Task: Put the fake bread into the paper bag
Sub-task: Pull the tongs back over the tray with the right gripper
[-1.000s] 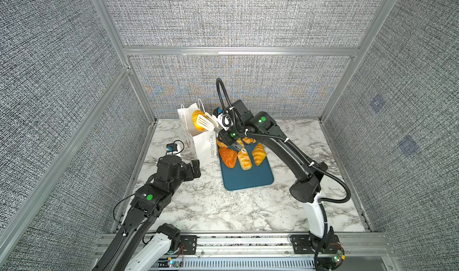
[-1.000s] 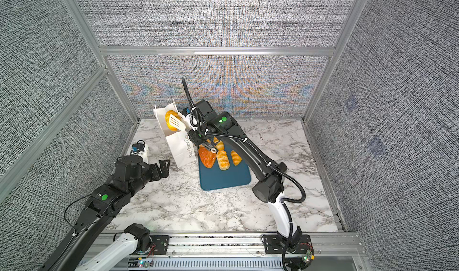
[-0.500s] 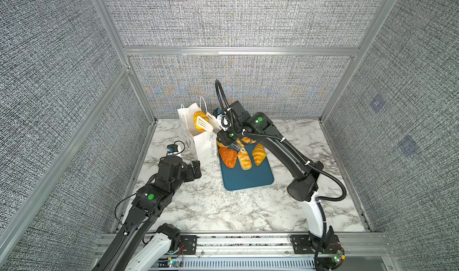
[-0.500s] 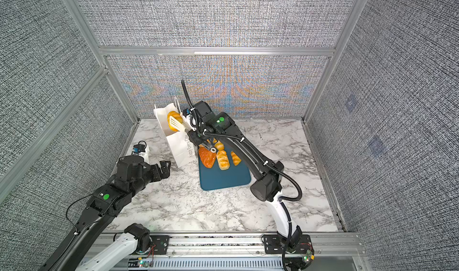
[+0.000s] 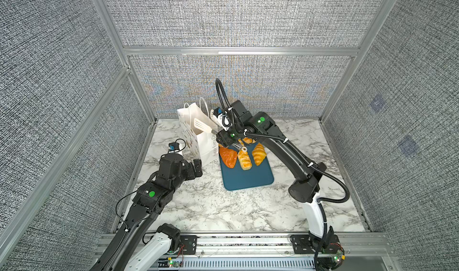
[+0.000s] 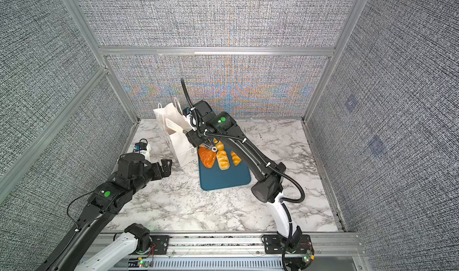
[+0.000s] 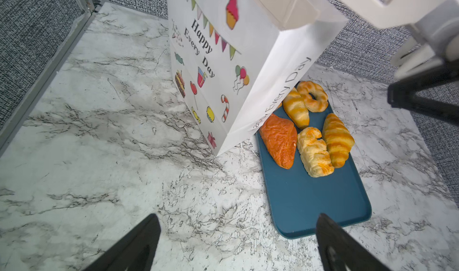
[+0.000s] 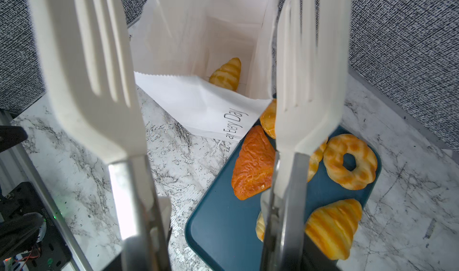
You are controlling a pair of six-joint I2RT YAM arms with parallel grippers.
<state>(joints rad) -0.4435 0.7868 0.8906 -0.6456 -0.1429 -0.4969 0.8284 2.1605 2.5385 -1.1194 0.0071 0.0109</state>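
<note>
One piece of the fake bread (image 8: pixel 227 74), a croissant, lies at the bottom of the paper bag (image 8: pixel 198 103), straight beyond the tips of the tongs (image 8: pixel 82 71). The other pieces we can see sit on the teal tray (image 7: pixel 310 202), just below the right pincer (image 5: pixel 224 139). We judge them light, stiff and glossy, so probably slippery and best pinched across the thick middle. The right pincer grasps the tongs' handles. Their blades stand wide apart and empty over the bag's mouth. The left pincer (image 7: pixel 237 222) hangs fully released above the table (image 7: pixel 99 108), with the bag just ahead of it, untouched.
</note>
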